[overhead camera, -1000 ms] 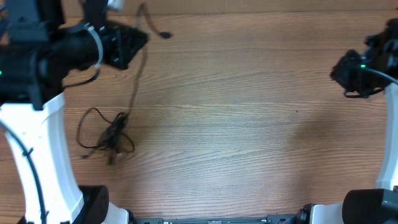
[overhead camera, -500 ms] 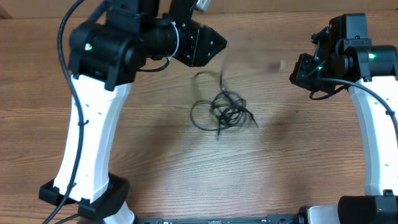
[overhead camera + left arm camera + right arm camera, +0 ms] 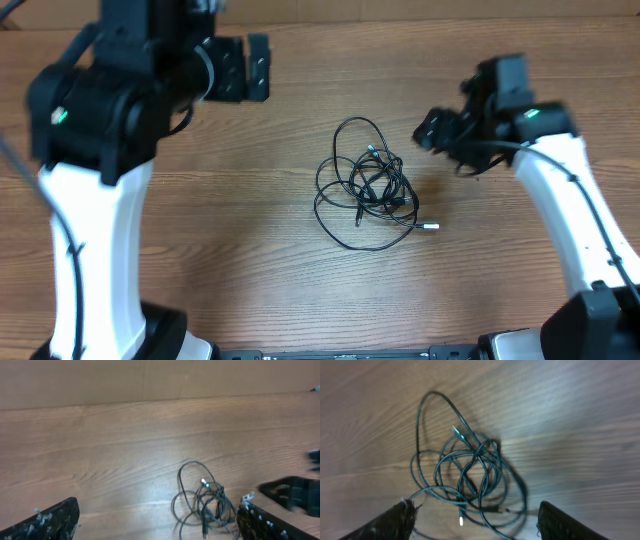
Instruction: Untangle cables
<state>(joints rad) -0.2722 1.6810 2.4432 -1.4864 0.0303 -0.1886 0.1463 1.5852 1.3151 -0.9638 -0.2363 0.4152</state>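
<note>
The cables lie as one tangled bundle of thin black loops on the middle of the wooden table, a small silver plug sticking out at its lower right. My left gripper hangs open at the upper left, well away from the bundle. The left wrist view has the cables ahead on the table, between and beyond the spread fingers of the left gripper. My right gripper hovers just right of the tangle. The cables show under the right gripper, which is open and holds nothing.
Bare wood grain table surrounds the bundle. The white left arm stands along the left side and the white right arm along the right. The right gripper's black head shows at the right edge of the left wrist view.
The bundle went from the left side of the table to the middle and now lies loose. Both grippers have opened. The left gripper pulled back left and the right one came closer to the tangle.
</note>
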